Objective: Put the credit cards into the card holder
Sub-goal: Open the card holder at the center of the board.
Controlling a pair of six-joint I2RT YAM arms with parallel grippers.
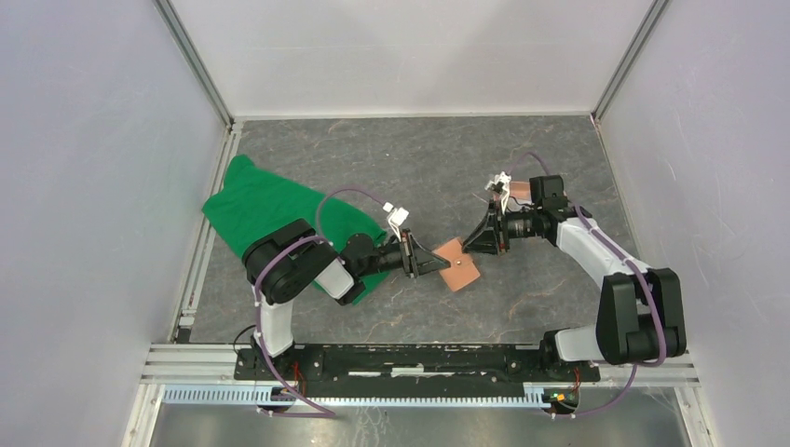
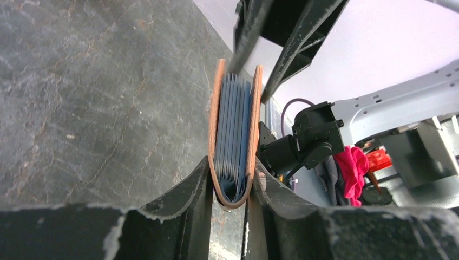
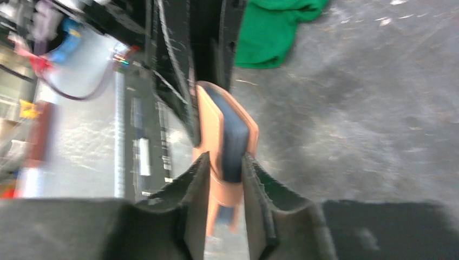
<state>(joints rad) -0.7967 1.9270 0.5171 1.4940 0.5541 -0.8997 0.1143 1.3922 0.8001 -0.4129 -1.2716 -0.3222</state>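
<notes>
While both arms shared the card holder (image 1: 459,269) over the middle of the table (image 1: 373,158), the left gripper (image 2: 231,174) pinched its folded spine and the right gripper (image 3: 224,163) nipped the opposite end. An uneven pull or a slackening jaw might have twisted it loose and dropped it. Loose credit cards showed only in part behind the right arm, and no writing was readable.

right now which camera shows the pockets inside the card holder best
Left wrist. It looks sharply into the open edge of the card holder, with the blue-grey pockets fanned between its tan covers. The right wrist view is blurred, showing only a dark band. The top view shows just the tan outside.
</notes>
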